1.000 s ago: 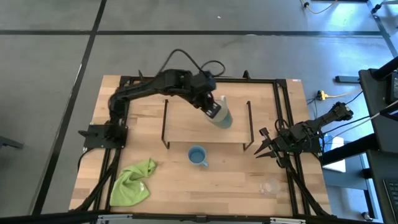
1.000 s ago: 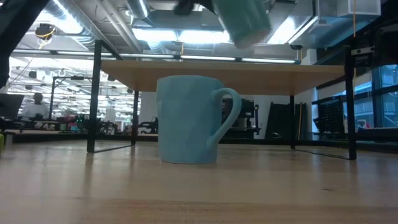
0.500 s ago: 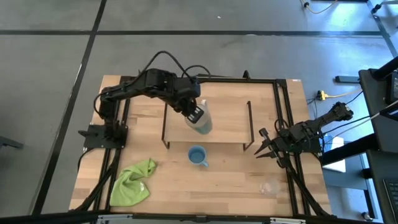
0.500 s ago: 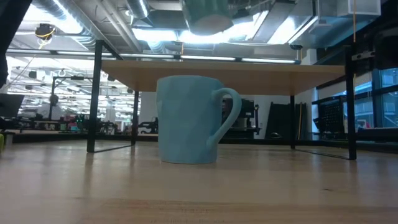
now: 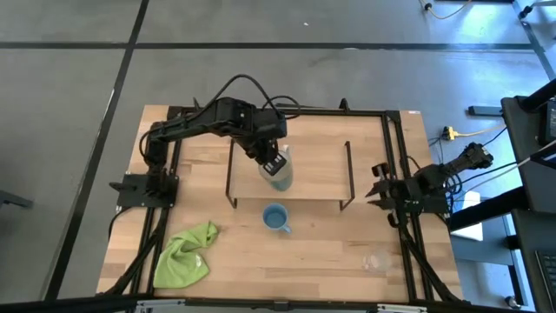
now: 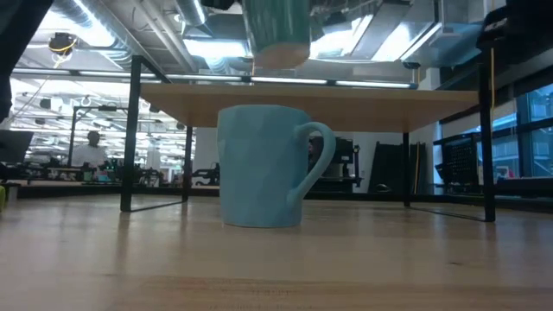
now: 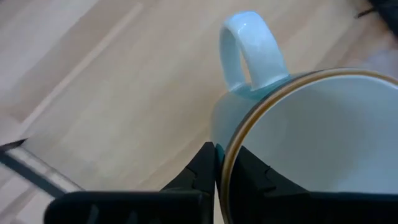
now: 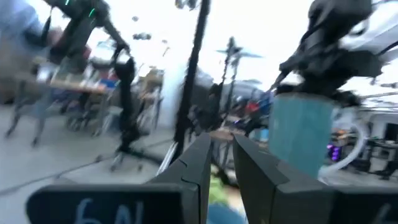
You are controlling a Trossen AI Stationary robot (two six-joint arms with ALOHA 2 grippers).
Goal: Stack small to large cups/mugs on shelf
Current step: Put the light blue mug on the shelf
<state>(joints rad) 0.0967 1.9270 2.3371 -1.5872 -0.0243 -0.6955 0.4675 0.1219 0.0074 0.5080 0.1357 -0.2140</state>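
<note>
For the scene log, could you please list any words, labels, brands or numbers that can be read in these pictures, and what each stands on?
No text reads clearly anywhere.
Right gripper: pale marks on its body near the camera, perhaps "6N", too blurred to read for certain.
Held mug, blue mug, shelf, cloth: no print visible.
Room behind the table: any signs are too small or blurred to read.

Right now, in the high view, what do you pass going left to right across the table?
Green cloth → left gripper holding a mug above the shelf → right gripper.
</note>
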